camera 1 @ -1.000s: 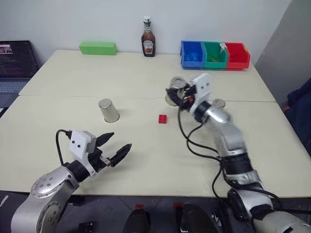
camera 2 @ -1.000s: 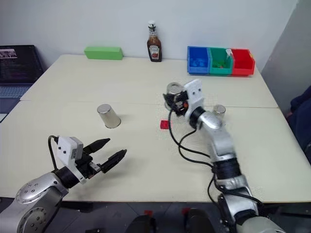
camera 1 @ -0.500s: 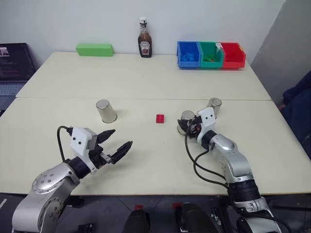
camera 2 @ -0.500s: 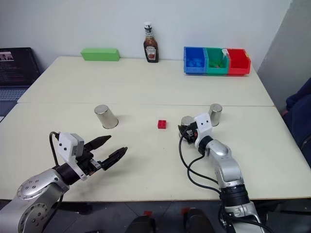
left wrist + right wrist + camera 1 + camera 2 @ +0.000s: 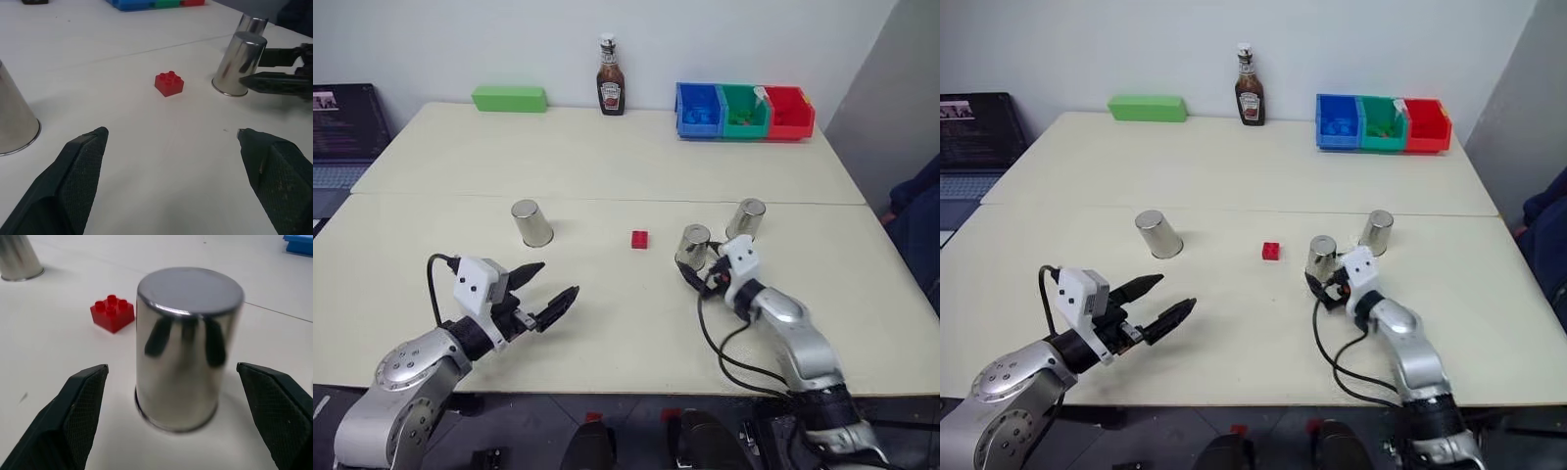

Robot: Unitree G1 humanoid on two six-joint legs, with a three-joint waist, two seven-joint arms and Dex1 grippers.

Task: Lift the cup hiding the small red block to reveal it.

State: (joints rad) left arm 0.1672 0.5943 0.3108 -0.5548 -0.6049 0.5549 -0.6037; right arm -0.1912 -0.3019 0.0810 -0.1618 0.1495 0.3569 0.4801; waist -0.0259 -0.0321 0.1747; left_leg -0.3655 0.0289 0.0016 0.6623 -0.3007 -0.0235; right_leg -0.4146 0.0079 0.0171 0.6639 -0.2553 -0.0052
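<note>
The red block lies uncovered on the desk because the right hand, now released, has set its cup down upside down just right of it, while the left hand hangs open and empty nearer

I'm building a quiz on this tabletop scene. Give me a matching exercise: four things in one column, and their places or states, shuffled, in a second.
Things:
1. small red block
2. cup nearest the right gripper
3. sauce bottle
4. green box

Places or states:
A. far left corner of the table
B. upside down between open jaws, let go
C. uncovered, in the open between two cups
D. upright at the far edge, left of the coloured bins

Pairs: 1-C, 2-B, 3-D, 4-A
</note>
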